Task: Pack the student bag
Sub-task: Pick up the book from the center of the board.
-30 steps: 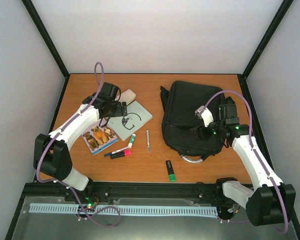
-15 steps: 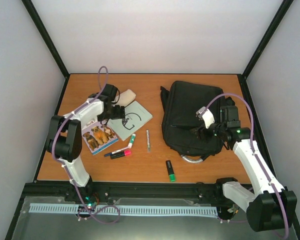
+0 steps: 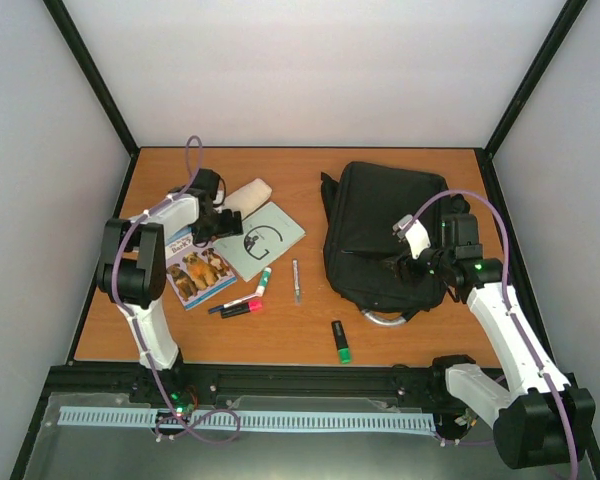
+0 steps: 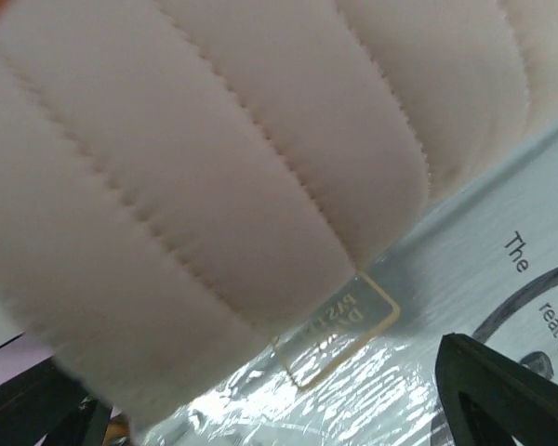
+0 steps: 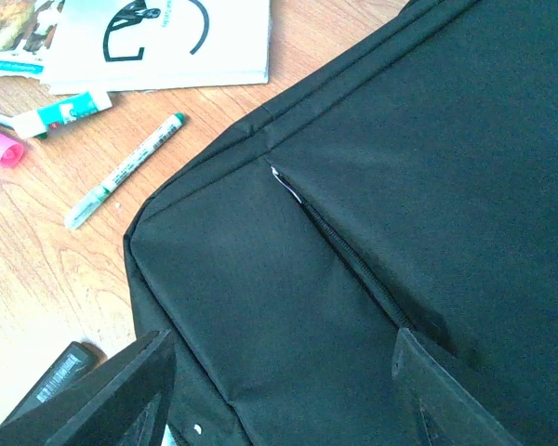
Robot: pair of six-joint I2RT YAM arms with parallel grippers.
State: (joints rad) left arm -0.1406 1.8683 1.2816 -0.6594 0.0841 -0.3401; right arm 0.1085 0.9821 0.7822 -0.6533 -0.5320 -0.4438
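The student bag (image 3: 380,235) lies flat at the right of the table, its grey loop handle (image 3: 385,318) toward the near edge. My right gripper (image 3: 408,262) hovers open and empty over its front pocket; in the right wrist view the gripper (image 5: 279,390) is spread above the black fabric (image 5: 400,167) beside a partly open zip (image 5: 344,251). My left gripper (image 3: 223,212) is open right at the cream padded pouch (image 3: 248,193). The pouch (image 4: 214,158) fills the left wrist view, resting on the plastic-wrapped grey booklet (image 4: 465,279), with the gripper (image 4: 270,409) wide open below it.
The grey booklet (image 3: 265,235) overlaps a dog picture book (image 3: 200,275). Near them lie a green-capped marker (image 3: 264,280), a thin pen (image 3: 296,280), a pink highlighter (image 3: 242,308) and a black-and-green highlighter (image 3: 340,341). Black frame posts stand at the table's sides.
My left arm has come down and its gripper has closed in on the cream pouch, which has shifted slightly. My right gripper has barely moved over the bag.
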